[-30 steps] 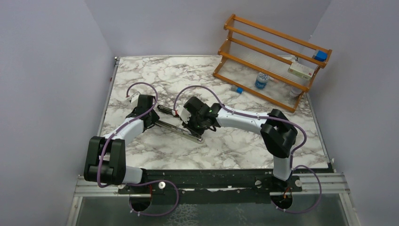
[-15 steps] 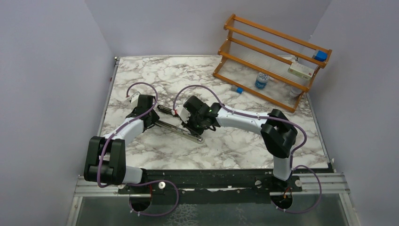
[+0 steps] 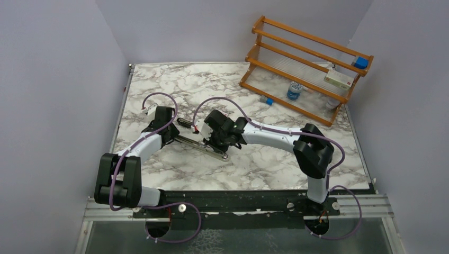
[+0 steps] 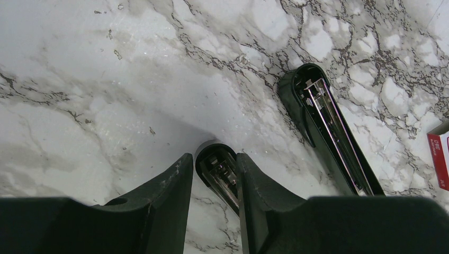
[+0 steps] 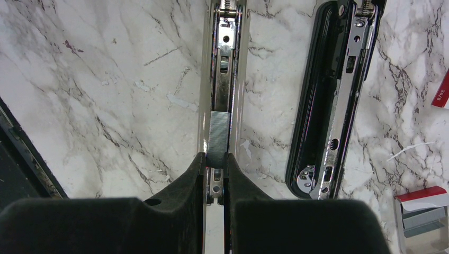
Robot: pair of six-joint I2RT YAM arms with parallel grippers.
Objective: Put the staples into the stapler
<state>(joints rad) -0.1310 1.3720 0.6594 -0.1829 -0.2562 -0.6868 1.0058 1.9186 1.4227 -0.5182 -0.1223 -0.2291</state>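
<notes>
The black stapler lies folded open on the marble. Its silver channel runs straight ahead in the right wrist view, with a second black stapler lying beside it on the right. My right gripper is shut on a grey strip of staples that sits in the channel. My left gripper is partly open around the stapler's rounded black end. The second stapler lies to the right of it. The red staple box rests at the lower right.
A wooden rack stands at the back right, holding a bottle, a flat box and a blue cube. A small blue piece lies on the table in front of it. A red flap shows at the right edge.
My right gripper has slid slightly to the left along the stapler with the strip. The left arm and the stapler have stayed still.
</notes>
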